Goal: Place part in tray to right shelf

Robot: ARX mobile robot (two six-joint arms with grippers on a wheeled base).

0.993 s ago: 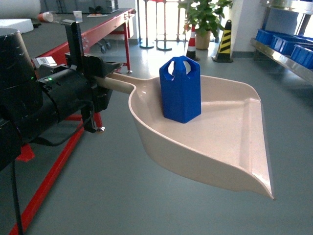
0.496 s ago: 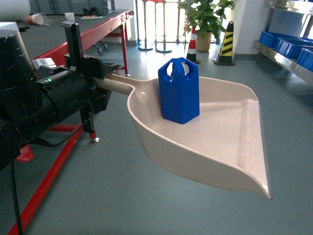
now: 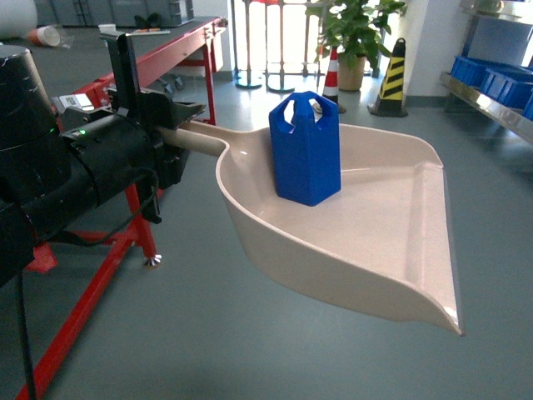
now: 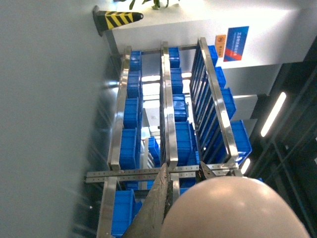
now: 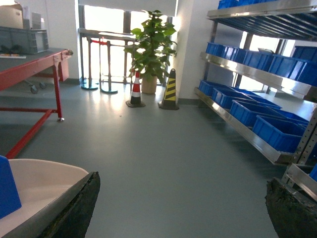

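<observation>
From the head view I see the left hand (image 3: 171, 125) pressed together on the long handle of the tray (image 3: 391, 250), holding the tray level above the floor. The part (image 3: 306, 148) stands upright on the tray floor, near the handle end, just to the right of the left hand and apart from it, with the handle between them. The part touches only the tray. The right shelf (image 3: 491, 96) stands at the far right, well apart from the tray's front lip. In the right wrist view, the right hand (image 5: 181, 208) is spread wide and holds nothing; the tray rim and a corner of the part appear just beside its left finger, though contact is unclear.
</observation>
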